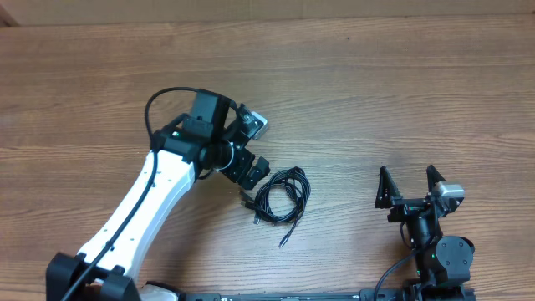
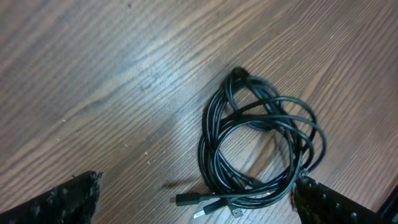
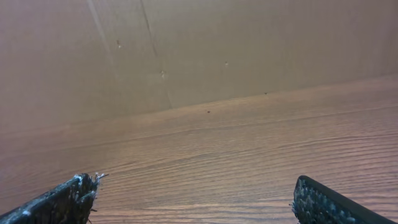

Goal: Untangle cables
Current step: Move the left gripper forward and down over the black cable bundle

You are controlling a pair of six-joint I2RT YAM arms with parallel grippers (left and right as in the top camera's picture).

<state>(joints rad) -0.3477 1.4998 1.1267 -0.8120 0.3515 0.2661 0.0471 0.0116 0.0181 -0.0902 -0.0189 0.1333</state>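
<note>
The cables [image 1: 282, 196] lie in a tangled black coil on the wooden table, near the middle. One loose end [image 1: 285, 238] trails toward the front. In the left wrist view the coil [image 2: 261, 146] fills the centre, with plug ends [image 2: 208, 204] at its lower edge, one tip silver. My left gripper [image 1: 253, 170] is open, hovering just left of the coil; its fingers frame the coil in the left wrist view [image 2: 199, 199]. My right gripper [image 1: 410, 186] is open and empty at the front right, well away from the cables; its wrist view [image 3: 199, 199] shows only bare table and the cardboard wall.
A cardboard wall [image 3: 186, 50] stands along the table's far edge. The left arm's own thick black cable [image 1: 159, 104] loops above its wrist.
</note>
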